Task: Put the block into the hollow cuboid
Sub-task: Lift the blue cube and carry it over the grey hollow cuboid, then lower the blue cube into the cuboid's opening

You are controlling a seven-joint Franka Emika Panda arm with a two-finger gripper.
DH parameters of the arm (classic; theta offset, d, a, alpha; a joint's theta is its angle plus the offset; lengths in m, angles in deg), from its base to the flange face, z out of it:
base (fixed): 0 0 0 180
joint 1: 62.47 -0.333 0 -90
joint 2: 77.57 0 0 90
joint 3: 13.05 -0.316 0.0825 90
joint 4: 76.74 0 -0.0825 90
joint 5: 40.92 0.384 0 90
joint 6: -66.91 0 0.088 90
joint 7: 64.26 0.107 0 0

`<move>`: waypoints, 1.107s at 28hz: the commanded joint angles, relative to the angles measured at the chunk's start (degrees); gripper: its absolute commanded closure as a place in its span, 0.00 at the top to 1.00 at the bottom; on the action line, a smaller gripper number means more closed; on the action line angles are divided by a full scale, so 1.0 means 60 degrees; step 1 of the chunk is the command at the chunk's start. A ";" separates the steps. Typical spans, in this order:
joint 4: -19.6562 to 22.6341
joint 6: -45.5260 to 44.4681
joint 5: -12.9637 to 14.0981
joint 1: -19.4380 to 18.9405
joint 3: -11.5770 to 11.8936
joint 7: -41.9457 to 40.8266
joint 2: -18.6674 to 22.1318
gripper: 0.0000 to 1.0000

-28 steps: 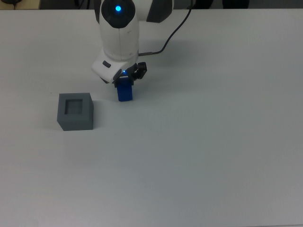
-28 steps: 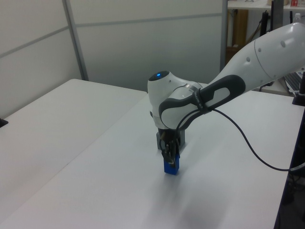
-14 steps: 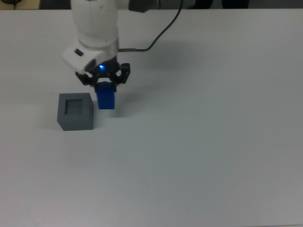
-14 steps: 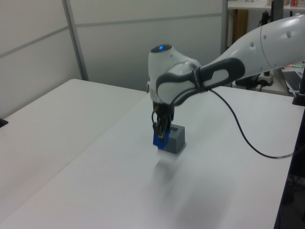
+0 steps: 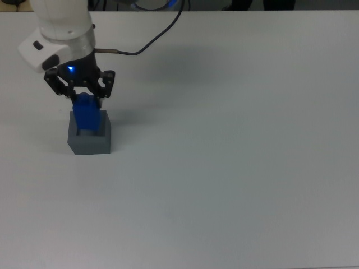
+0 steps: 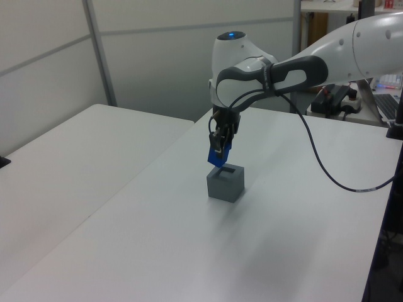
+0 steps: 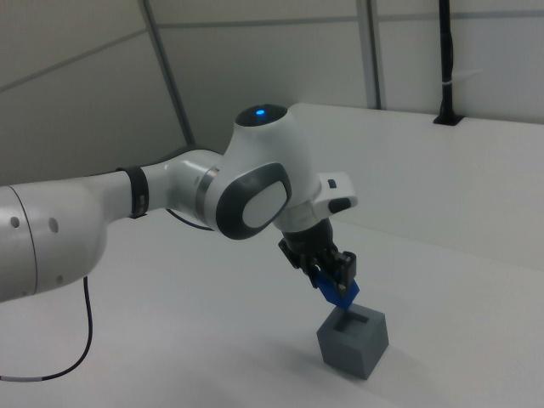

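The claw [image 6: 218, 143] is clenched on the blue block [image 6: 216, 156], which hangs in the air clear of the white bench [image 5: 235, 168]. The block sits just above the grey hollow cuboid [image 6: 225, 184], not yet inside its square recess. In the left view the block hangs over the cuboid's far-left top corner; in the right view it hovers just up and to the right view's left of the recess. In the top view it overlaps the opening. The block's long axis looks tilted rather than plumb, leaning with the angled claw. The coming move likely turns on this: the recess lies directly below and slightly aside, so the block probably needs squaring upright and centring before descent, or a corner may catch the rim. No brands, labels or writing can be read anywhere.
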 commanded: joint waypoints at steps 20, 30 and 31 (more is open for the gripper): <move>-0.0095 -0.0187 0.0043 0.0462 -0.0015 -0.1138 -0.0517 0.00; -0.0036 -0.0201 0.0058 0.0389 -0.0059 -0.1123 -0.0517 0.01; -0.0036 -0.0201 0.0058 0.0374 -0.0074 -0.1123 -0.0517 0.01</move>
